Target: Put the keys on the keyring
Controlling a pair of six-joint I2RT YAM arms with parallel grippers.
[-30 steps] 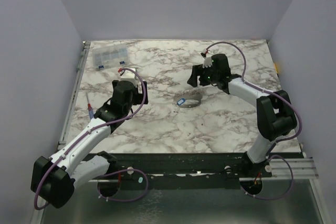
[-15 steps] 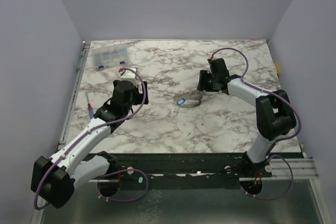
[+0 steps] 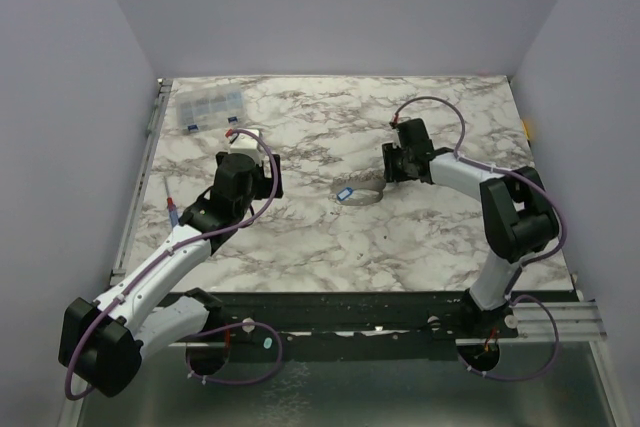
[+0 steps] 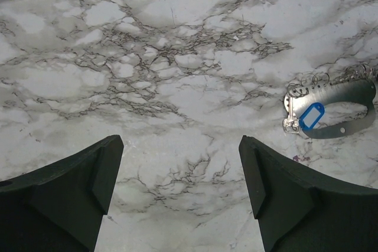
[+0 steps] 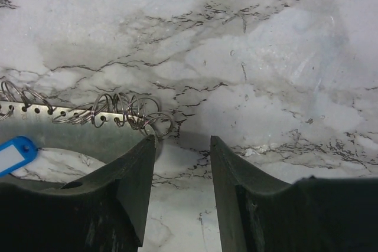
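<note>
Keyring (image 5: 71, 129) is lying just left of right gripper (image 5: 182, 143), hovering narrowly parted, seemingly lining up a pinch; left gripper (image 4: 180, 146) is idling, spread wide.

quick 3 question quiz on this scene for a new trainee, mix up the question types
1. What colour is the tag at the keyring? A red, B blue, C green.
2. True or false: the left jaws are shut on the keyring.
3. Fill in: the clear box sits at the far ___ corner of the table.

Key: 1 B. 2 False, they are open and hold nothing. 3 left.
</note>
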